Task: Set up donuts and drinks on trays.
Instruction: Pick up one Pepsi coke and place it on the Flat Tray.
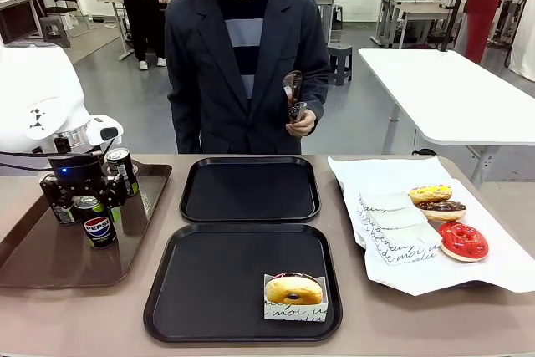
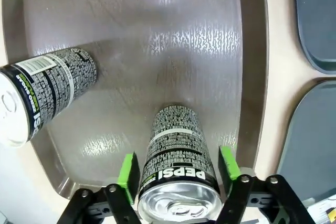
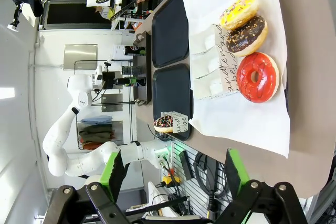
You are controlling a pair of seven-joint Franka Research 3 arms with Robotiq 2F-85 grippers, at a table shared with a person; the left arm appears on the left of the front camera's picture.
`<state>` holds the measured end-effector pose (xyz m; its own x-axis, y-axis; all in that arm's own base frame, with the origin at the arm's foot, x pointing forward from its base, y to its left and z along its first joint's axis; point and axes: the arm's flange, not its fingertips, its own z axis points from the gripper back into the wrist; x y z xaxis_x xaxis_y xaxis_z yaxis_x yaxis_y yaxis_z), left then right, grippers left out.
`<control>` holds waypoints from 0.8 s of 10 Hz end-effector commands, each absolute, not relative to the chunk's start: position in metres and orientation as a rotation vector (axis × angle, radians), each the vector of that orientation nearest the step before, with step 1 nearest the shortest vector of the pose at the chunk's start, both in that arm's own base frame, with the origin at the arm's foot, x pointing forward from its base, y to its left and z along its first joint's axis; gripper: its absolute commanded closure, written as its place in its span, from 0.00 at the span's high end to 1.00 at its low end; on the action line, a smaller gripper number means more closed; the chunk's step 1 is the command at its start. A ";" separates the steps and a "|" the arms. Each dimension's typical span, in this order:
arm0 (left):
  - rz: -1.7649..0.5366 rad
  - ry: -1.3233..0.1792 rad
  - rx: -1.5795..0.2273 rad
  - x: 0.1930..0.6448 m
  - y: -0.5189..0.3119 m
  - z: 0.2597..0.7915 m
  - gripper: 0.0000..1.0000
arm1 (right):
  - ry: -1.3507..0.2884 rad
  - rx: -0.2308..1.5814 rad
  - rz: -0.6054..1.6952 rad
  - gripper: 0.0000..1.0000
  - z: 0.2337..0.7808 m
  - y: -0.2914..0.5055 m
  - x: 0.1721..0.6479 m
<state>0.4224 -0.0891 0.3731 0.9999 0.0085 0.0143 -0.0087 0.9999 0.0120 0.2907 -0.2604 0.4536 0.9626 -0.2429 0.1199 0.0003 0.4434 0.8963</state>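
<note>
On the can between the left gripper's [image 2: 178, 174] green pads [image 2: 128, 174], the left wrist view gave white "PEPSI" lettering, upside down, above dense fine print. A second can [image 2: 42, 93], with similar fine print and a white label strip, stood nearby on the brown tray [image 2: 131, 35]. The pads stood close on either side of the Pepsi can [image 2: 176, 150]. Whether they pressed it could not be told.

The front view added the red-white-blue Pepsi globe on a can [image 1: 100, 232] just below the left gripper [image 1: 86, 211]. That was the straddled can. The left arm's wrist pointed straight down over the brown tray [image 1: 50, 257], which lay left of the near black tray [image 1: 217, 282].

A golden-brown donut [image 1: 293, 290] sat in the near black tray's front right corner, in a white sleeve with black script that included "moi". The far black tray [image 1: 251, 190] lay just behind the near one. To its right, white paper [image 1: 493, 265] carried a stack of scripted sleeves [image 1: 397, 227] and yellow [image 1: 430, 194], chocolate [image 1: 440, 206] and red [image 1: 462, 241] donuts.

The right wrist view looked across that paper toward the near black tray and picked out sprinkles on the yellow donut. The right gripper's [image 3: 176, 171] fingers stood wide apart with nothing between them.

Beyond the far black tray, a person's hand [image 1: 303, 123] held tongs [image 1: 292, 89].
</note>
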 end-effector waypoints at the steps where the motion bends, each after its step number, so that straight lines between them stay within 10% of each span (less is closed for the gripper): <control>1: 0.039 0.004 0.003 0.417 -0.088 0.380 0.73 | -0.262 1.118 -0.138 1.00 0.453 -0.262 0.290; 4: 0.050 0.011 0.009 0.420 -0.088 0.381 0.44 | -0.262 1.118 -0.138 1.00 0.453 -0.262 0.290; 5: 0.049 0.009 0.011 0.419 -0.087 0.385 0.55 | -0.262 1.118 -0.138 1.00 0.453 -0.262 0.290; 6: 0.046 0.000 0.009 0.417 -0.087 0.391 0.30 | -0.262 1.118 -0.138 1.00 0.453 -0.262 0.290; 7: 0.042 -0.012 0.009 0.414 -0.086 0.402 0.40 | -0.262 1.118 -0.138 1.00 0.453 -0.262 0.290; 8: 0.022 -0.003 0.039 0.409 -0.086 0.417 0.16 | -0.262 1.118 -0.138 1.00 0.453 -0.262 0.290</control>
